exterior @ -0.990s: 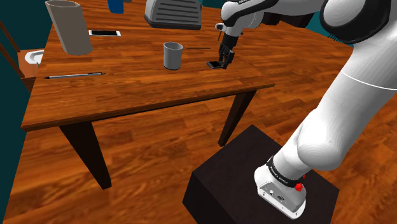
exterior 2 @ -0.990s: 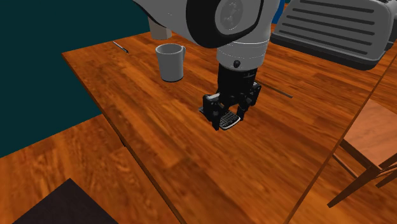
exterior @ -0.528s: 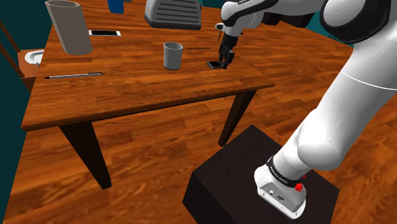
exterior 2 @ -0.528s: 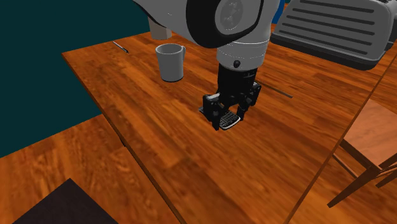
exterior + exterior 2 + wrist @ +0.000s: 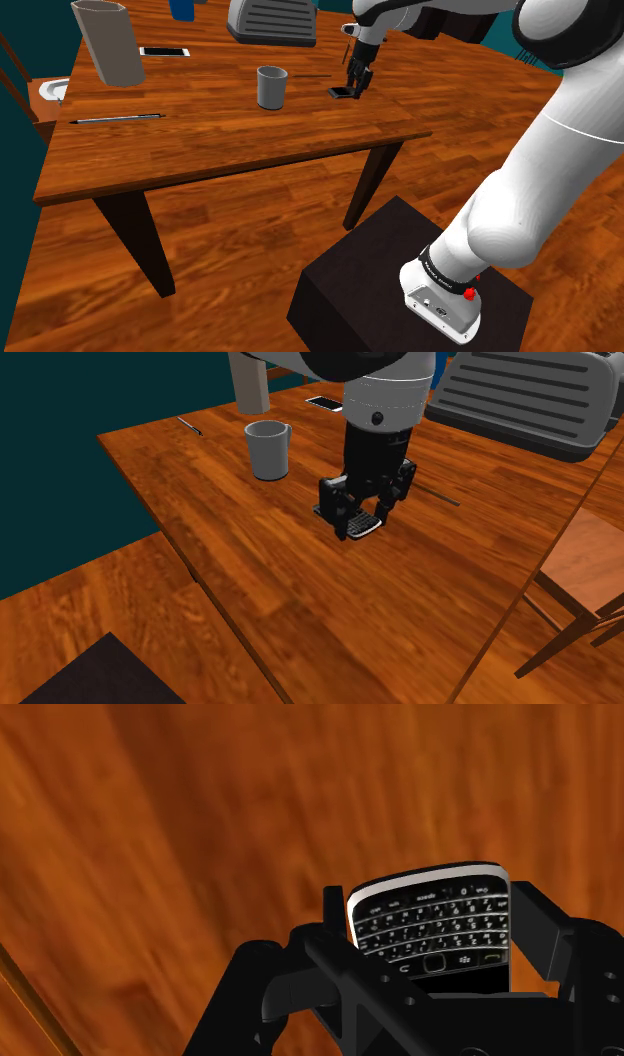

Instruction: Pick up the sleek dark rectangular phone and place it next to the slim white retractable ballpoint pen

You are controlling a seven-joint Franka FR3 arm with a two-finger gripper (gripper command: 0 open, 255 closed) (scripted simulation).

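- The hand point(image 5: 361, 522) clasps the dark keypad phone point(image 5: 430, 929) just above the worktop point(image 5: 200, 150), near its stand-side corner.
- Held clear, apparently for carrying toward the pale pen point(image 5: 115, 118) at the opposite end.

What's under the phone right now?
Only bare wooden table shows beneath the phone, which the end effector clasps. The patch directly below is bare, as the outside views show.
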